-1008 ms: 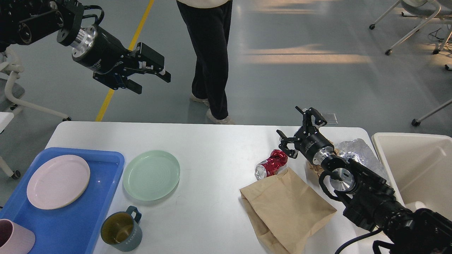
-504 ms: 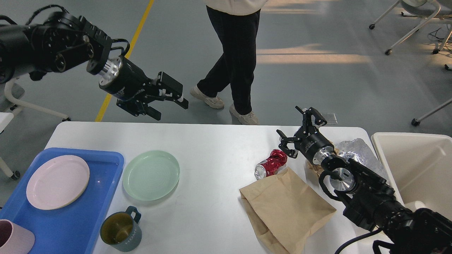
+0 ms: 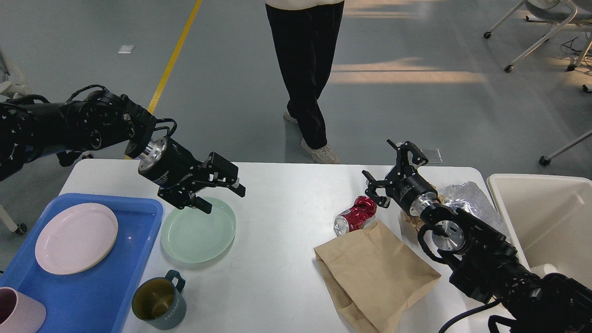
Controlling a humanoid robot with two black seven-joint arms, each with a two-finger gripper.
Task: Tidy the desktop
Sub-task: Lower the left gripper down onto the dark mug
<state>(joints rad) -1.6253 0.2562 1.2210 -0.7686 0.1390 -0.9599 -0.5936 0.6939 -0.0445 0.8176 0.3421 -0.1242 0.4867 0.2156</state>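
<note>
The white desktop (image 3: 286, 203) fills the lower view. A pale green plate (image 3: 198, 236) lies on it beside a blue tray (image 3: 92, 296). My left gripper (image 3: 223, 196) hangs open well above the green plate's far edge, holding nothing. A crushed red can (image 3: 355, 215) lies right of centre, next to a brown paper bag (image 3: 374, 273). My right gripper (image 3: 387, 171) stands open beside the can, its fingers spread and empty. Crumpled foil (image 3: 465, 196) lies behind the right arm.
A pink plate (image 3: 76, 238) and a pink cup (image 3: 18, 312) sit in the blue tray. A dark teal mug (image 3: 159, 300) stands near the front edge. A cream bin (image 3: 545, 222) is at the table's right end. A person (image 3: 305, 69) stands behind the table.
My left arm has swung down and right from high above the floor to well above the green plate. The person behind the table has shifted. The right arm has not moved.
</note>
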